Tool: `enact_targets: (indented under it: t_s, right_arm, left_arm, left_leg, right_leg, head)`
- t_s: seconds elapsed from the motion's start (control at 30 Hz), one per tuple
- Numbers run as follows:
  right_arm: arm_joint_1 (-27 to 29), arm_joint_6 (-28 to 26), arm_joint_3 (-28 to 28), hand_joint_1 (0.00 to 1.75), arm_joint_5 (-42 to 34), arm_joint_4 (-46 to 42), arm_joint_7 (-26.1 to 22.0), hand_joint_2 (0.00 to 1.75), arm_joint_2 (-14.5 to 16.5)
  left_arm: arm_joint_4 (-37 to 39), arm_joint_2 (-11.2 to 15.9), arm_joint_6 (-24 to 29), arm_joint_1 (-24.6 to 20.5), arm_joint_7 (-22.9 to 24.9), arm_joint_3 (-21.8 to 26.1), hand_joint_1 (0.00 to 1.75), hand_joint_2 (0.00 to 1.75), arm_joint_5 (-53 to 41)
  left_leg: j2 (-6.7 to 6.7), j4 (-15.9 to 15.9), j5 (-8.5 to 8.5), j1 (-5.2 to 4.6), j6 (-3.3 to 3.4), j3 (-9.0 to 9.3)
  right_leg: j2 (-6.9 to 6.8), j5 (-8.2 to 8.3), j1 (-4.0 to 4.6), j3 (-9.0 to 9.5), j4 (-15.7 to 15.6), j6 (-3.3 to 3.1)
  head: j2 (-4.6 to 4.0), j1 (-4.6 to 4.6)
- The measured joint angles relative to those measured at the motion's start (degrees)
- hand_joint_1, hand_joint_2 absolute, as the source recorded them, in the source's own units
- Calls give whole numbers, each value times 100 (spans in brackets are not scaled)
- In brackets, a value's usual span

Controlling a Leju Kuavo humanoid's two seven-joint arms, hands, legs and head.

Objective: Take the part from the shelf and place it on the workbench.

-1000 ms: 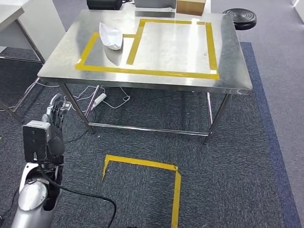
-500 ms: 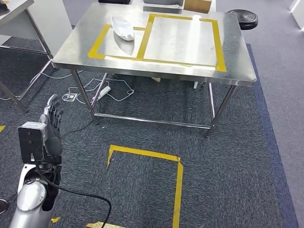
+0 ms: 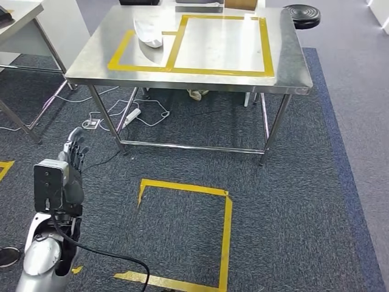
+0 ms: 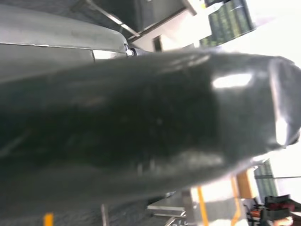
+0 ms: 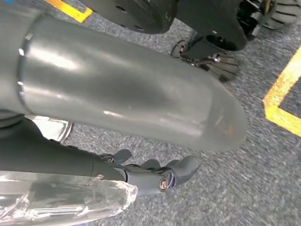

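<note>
The left robot hand (image 3: 72, 159) hangs low at the near left, above the dark carpet, its fingers loosely spread and holding nothing. The right robot hand (image 5: 152, 172) shows in its wrist view with dark fingers reaching past the clear plastic wrap on the robot's own forearm; the fingers are loosely open and hold nothing. Ahead stands the steel worktop (image 3: 293, 67), marked with yellow tape rectangles (image 3: 220, 72). A white, boat-shaped part (image 3: 148, 33) lies inside the smaller left rectangle, toward the far side. White cables and a power strip (image 3: 132, 115) lie on the floor under the worktop's left end. A yellow taped square outline (image 3: 227, 225) marks the carpet nearer the robot. A black round stool (image 3: 301, 16) stands beyond the far right corner.
</note>
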Motion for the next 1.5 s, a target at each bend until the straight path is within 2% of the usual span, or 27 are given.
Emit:
enact_targets:
  t_s: [0.03,0.07,0.1,0.17,0.23,0.3,0.37,0.4,0.47,0.5,0.53,0.57,0.6,0.67,0.73,0.83,0.87,0.93,1.0,1.03,1.07,1.1,1.17,1.23,1.37,1.43,1.5]
  right_arm:
    - [9,12,-1,0,-2,0,1,0,1]
    - [19,20,-2,0,-2,0,1,0,1]
    - [26,27,-3,0,-2,0,0,0,3]
    - [24,37,-5,0,-2,0,1,0,7]
    - [15,39,-7,0,-2,0,2,0,10]
    - [18,40,-7,0,-2,0,2,0,10]
    - [22,39,-8,0,-2,0,2,0,10]
    - [22,39,-8,0,-3,0,2,0,10]
    - [22,44,-11,0,-7,0,4,0,10]
    - [26,50,-13,0,-15,1,8,0,11]
    - [31,55,-15,0,-31,1,11,0,11]
    - [36,60,-17,0,-53,2,15,0,11]
    - [39,60,-19,0,-73,2,17,0,11]
    - [32,59,-23,0,-92,2,18,0,12]
    - [17,56,-25,0,-93,2,12,0,13]
    - [26,24,-49,0,-98,2,-12,0,14]
    - [31,11,-62,0,-99,2,-21,0,14]
    - [28,-2,-81,0,-100,2,-31,0,14]
    - [31,-6,-97,0,-100,2,-20,0,14]
    - [36,-6,-105,0,-100,2,-11,0,14]
    - [42,-6,-114,0,-100,2,-1,0,14]
    - [44,-5,-119,0,-100,2,5,0,14]
    - [40,-5,-122,0,-100,2,14,0,14]
    - [31,-4,-124,0,-100,2,17,0,15]
    - [43,-4,-125,0,-100,2,18,0,16]
    - [41,-5,-125,0,-98,2,18,0,16]
    - [33,-5,-125,0,-96,2,23,0,16]
  left_arm:
    - [1,0,-13,35,17,0,0,0,30]
    - [2,1,-20,62,26,0,0,0,48]
    - [2,1,-28,78,31,0,0,0,60]
    - [2,-1,-36,89,34,0,0,0,66]
    - [3,-4,-38,103,35,0,0,0,69]
    - [3,-10,-39,118,37,2,0,0,70]
    - [2,-21,-40,122,37,5,0,0,70]
    - [2,-28,-43,123,37,7,0,0,73]
    - [3,-41,-53,133,40,9,0,0,95]
    - [7,-48,-58,147,47,9,0,0,111]
    - [14,-56,-61,165,55,11,0,0,123]
    - [25,-67,-60,189,62,18,0,0,129]
    - [38,-80,-54,216,67,29,0,0,134]
    - [66,-113,-35,269,70,60,0,0,142]
    - [92,-144,-13,318,70,103,0,0,157]
    - [146,-195,69,394,70,188,0,0,140]
    - [169,-211,110,418,70,217,0,0,113]
    - [227,-243,182,448,70,282,0,0,61]
    - [308,-273,233,475,70,339,0,0,29]
    - [348,-283,255,492,70,363,0,0,16]
    - [383,-292,273,507,70,387,0,0,6]
    - [409,-303,283,515,70,418,0,0,2]
    - [445,-322,298,516,70,465,0,0,0]
    - [467,-338,306,515,70,484,0,0,-2]
    - [495,-371,329,515,82,509,0,0,-13]
    - [546,-391,414,507,195,562,0,0,-68]
    - [791,-403,550,479,337,700,0,0,-193]
  left_leg:
    - [0,204,-40,1,-9,-22]
    - [0,162,44,2,-9,68]
    - [1,-115,202,4,-3,268]
    - [0,-913,460,0,25,763]
    - [-3,-1354,505,-13,81,1004]
    - [-4,-1405,498,-20,167,989]
    - [-1,-1427,526,-7,258,963]
    - [1,-1439,544,4,297,952]
    - [4,-1438,568,4,343,916]
    - [4,-1437,580,2,351,899]
    - [4,-1435,589,1,352,887]
    - [4,-1434,597,2,348,882]
    - [4,-1433,605,5,339,881]
    - [2,-1420,620,-2,302,875]
    - [2,-1402,644,-25,242,844]
    - [7,-1388,679,-20,139,793]
    - [8,-1317,613,-14,109,758]
    - [6,-856,285,-9,64,558]
    - [6,-81,-110,-8,44,226]
    - [6,178,-192,-8,45,123]
    - [5,255,-172,-10,55,109]
    - [2,80,-40,-13,75,219]
    - [-44,-706,307,-26,138,664]
    - [-96,-1305,450,-38,185,975]
    - [-70,-1449,489,-39,281,994]
    - [-27,-1473,522,-11,331,990]
    - [24,-1473,529,-9,348,977]
  right_leg:
    - [1,33,0,-30,5,5]
    - [2,58,-1,-63,11,14]
    - [2,72,-2,-82,17,23]
    - [1,82,5,-124,36,53]
    - [3,89,26,-167,61,98]
    - [5,105,33,-184,74,156]
    - [7,-4,22,-273,218,225]
    - [9,-148,14,-386,448,257]
    - [11,-528,-1,-746,1214,307]
    - [11,-657,-7,-919,1579,320]
    - [10,-687,-10,-1016,1787,328]
    - [10,-603,-13,-1001,1762,331]
    - [8,-419,-18,-866,1494,329]
    - [-2,-47,-28,-452,664,331]
    - [9,80,-29,-229,193,299]
    - [42,115,-18,-259,162,179]
    - [48,141,-23,-275,156,134]
    - [57,190,-36,-312,140,58]
    - [71,225,-26,-371,141,21]
    - [81,240,-18,-397,141,16]
    - [96,255,-11,-420,142,18]
    - [116,270,-5,-435,143,25]
    - [159,293,4,-450,146,51]
    - [191,312,18,-483,163,92]
    - [197,309,2,-573,201,219]
    - [137,47,-8,-765,599,285]
    - [82,-337,-22,-1099,1379,339]
  head:
    - [0,-1]
    - [0,-2]
    - [0,-1]
    - [0,0]
    - [0,5]
    - [0,9]
    - [0,19]
    - [0,26]
    - [0,43]
    - [0,43]
    - [0,43]
    - [0,42]
    - [0,42]
    - [0,45]
    - [0,43]
    - [0,43]
    - [0,37]
    - [0,26]
    - [0,21]
    - [0,21]
    - [0,21]
    - [0,22]
    - [0,21]
    - [0,27]
    - [0,28]
    - [0,61]
    - [0,94]
